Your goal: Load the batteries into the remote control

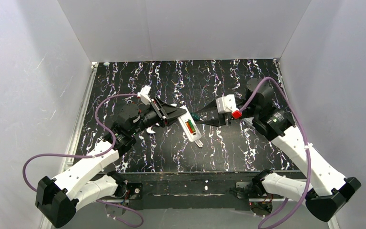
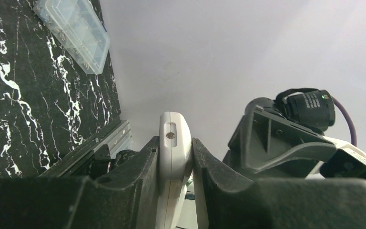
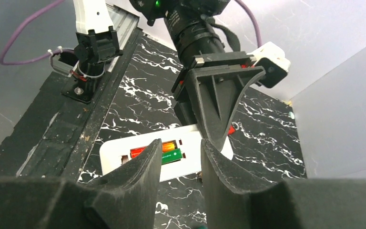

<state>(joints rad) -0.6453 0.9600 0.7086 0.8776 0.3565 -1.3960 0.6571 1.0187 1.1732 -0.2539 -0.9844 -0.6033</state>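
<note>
We are looking at the left hand (image 2: 175, 151), which is gripping the remote control (image 3: 116, 160) tightly by its front and back faces, close to one end. In our judgement it is doing so to stop the body from sliding while the other hand is working on it. The remote control is lying low over the desk (image 3: 138, 102), just beyond the fingertips of the right hand (image 3: 180, 160) and a little below them, with the open battery bay facing up toward that hand. Its long axis is running crosswise to the right hand's fingers, and one end is sticking out past the left hand's fingertips. The right hand is standing at a medium gap, neither wide nor closed, and we are seeing nothing between its fingers. Inside the bay the batteries (image 3: 169, 146) are lying along the same long axis. A red-orange one is showing clearly, and beside it, nearer to the right hand, is a green-labelled piece that we are taking for the second, though we cannot tell for sure. We are judging that the right hand is hovering there to seat them.
</note>
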